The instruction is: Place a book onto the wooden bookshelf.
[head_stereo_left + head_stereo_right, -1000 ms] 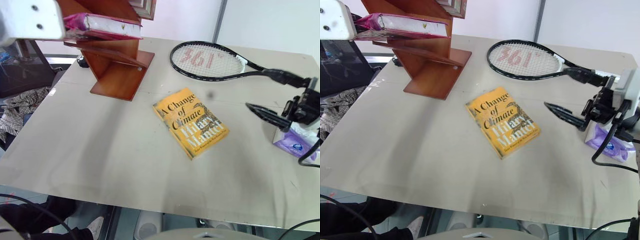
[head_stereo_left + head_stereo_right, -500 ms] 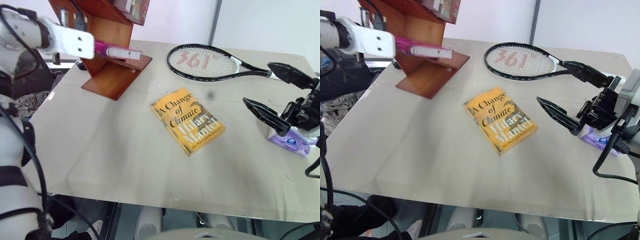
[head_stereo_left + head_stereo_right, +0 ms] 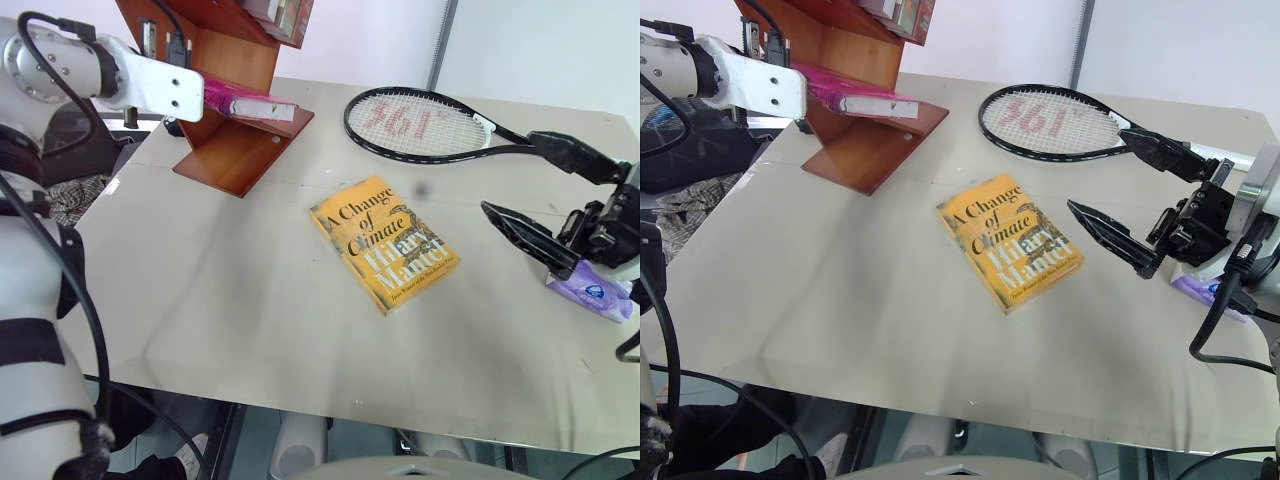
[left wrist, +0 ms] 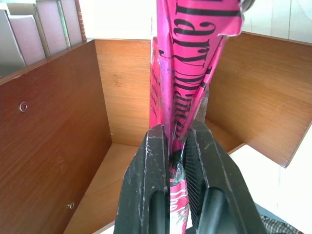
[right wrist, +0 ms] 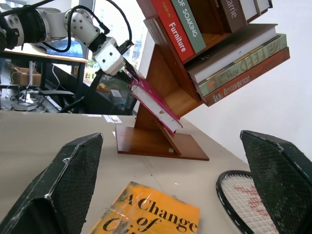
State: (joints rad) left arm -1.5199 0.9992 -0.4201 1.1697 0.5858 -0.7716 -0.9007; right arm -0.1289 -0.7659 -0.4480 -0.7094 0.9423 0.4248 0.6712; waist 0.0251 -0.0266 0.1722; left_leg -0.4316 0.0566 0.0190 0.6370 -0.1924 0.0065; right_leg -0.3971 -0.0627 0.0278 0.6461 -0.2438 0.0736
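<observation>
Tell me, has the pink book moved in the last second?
Yes. The pink book has come down against the bookshelf, from above its slanted panel to about level with the panel's top edge.

1. The yellow book (image 3: 384,243) lying on the desk (image 3: 230,290) says "A Change of Climate" in black letters. Under that it says "Hilary Mantel" in big pale letters.
2. The pink book (image 4: 181,73) has big black letters on its cover. You can read "lary" and "Mant", parts of a name.
3. The tennis racket (image 3: 425,124) has red marks painted on its strings. They look like "361", but it is hard to be sure.
4. On the wooden bookshelf (image 5: 163,97), a red book spine (image 5: 169,24) says "Furniture".
5. A green book spine (image 5: 187,19) beside it ends in "OF SOAKING".
6. A brown book (image 5: 246,73) lying flat says "Anniversar".
</observation>
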